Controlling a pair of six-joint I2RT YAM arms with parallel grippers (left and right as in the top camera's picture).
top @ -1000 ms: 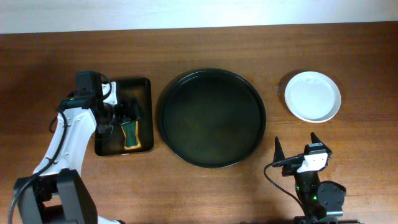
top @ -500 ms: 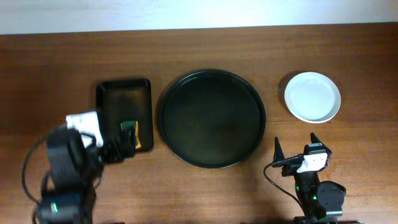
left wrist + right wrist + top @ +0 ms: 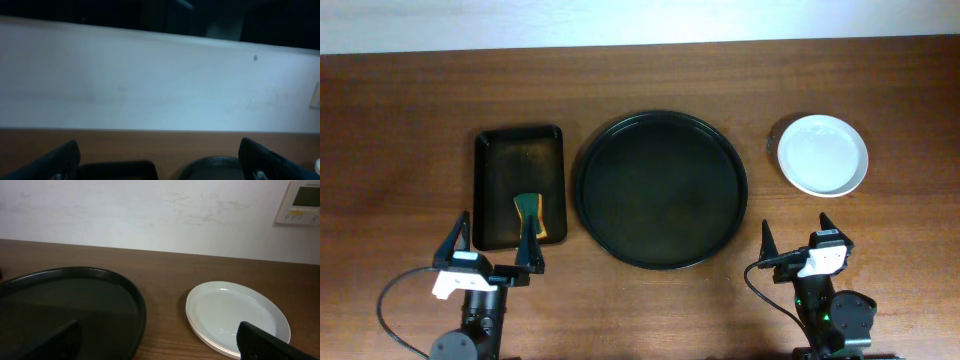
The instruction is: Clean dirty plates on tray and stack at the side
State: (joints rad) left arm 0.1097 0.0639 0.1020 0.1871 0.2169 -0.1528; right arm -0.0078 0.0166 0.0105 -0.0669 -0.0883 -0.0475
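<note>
The white plates (image 3: 823, 154) sit stacked on the table at the right, off the tray; the stack also shows in the right wrist view (image 3: 237, 316). The large round black tray (image 3: 660, 188) lies bare in the middle, and its rim shows in the right wrist view (image 3: 132, 305) and faintly in the left wrist view (image 3: 215, 162). My left gripper (image 3: 494, 242) is open and empty near the front edge, just in front of the small rectangular tray. My right gripper (image 3: 798, 236) is open and empty at the front right, in front of the plates.
A small rectangular black tray (image 3: 519, 187) left of the round tray holds a green and yellow sponge (image 3: 531, 216). A white wall runs behind the table, with a wall panel (image 3: 301, 201) at the right.
The left arm has pulled back from the small tray to the front edge and left the sponge lying in that tray. The right arm has not moved.
</note>
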